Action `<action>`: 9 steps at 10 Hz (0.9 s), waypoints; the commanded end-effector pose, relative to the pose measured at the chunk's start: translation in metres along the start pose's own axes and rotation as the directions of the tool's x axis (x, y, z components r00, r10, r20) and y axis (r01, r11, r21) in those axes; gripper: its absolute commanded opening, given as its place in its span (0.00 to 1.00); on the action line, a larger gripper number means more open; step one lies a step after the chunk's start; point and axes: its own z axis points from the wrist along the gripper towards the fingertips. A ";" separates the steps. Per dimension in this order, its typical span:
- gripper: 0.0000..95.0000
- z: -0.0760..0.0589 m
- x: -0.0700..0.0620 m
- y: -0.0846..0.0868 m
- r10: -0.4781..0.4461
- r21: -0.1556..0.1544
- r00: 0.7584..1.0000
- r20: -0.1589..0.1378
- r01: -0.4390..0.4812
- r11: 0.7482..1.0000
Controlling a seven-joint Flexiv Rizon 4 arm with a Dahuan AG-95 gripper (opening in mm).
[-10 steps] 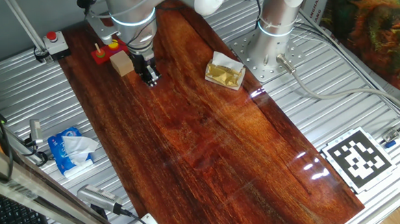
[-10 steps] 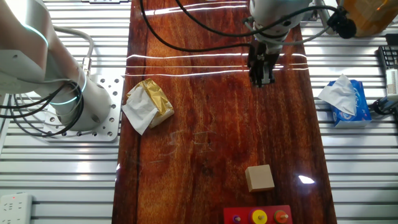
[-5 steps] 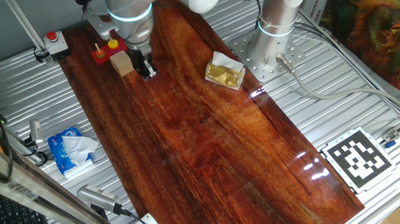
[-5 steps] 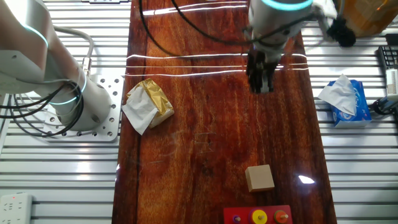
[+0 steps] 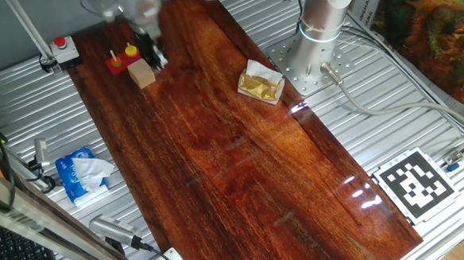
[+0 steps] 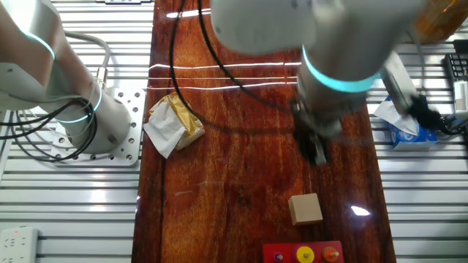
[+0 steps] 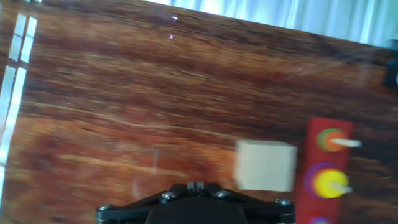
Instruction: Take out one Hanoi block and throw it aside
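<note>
The Hanoi block, a small yellow disc (image 7: 329, 182), sits on a peg of the red base (image 7: 323, 127) at the right of the hand view. It also shows in one fixed view (image 5: 131, 50) and at the bottom edge of the other fixed view (image 6: 304, 254). A tan wooden cube (image 7: 265, 165) lies just beside the base. My gripper (image 7: 199, 185) is shut and empty, with its tips together. It hovers close to the cube (image 5: 141, 73), on the side away from the base, short of the disc. In the fixed views the gripper (image 5: 155, 58) (image 6: 319, 153) is blurred.
A crumpled gold and white wrapper (image 5: 261, 85) lies at the table's edge near the arm's base (image 5: 316, 58). A blue tissue pack (image 5: 81, 174) and a red button box (image 5: 64, 45) sit off the wooden top. An orange disc (image 7: 331, 139) sits on another peg.
The arm has moved along the table towards the tan cube and the red peg base. The fingers have stayed shut. Nothing on the table has moved.
</note>
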 end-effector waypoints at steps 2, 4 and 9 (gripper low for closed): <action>0.00 -0.002 0.013 -0.137 -0.111 -0.018 0.994 0.004 0.111 0.994; 0.00 0.001 0.010 -0.147 -0.093 -0.017 0.996 0.001 0.093 0.996; 0.00 0.005 0.012 -0.146 -0.103 -0.016 0.995 0.002 0.103 0.995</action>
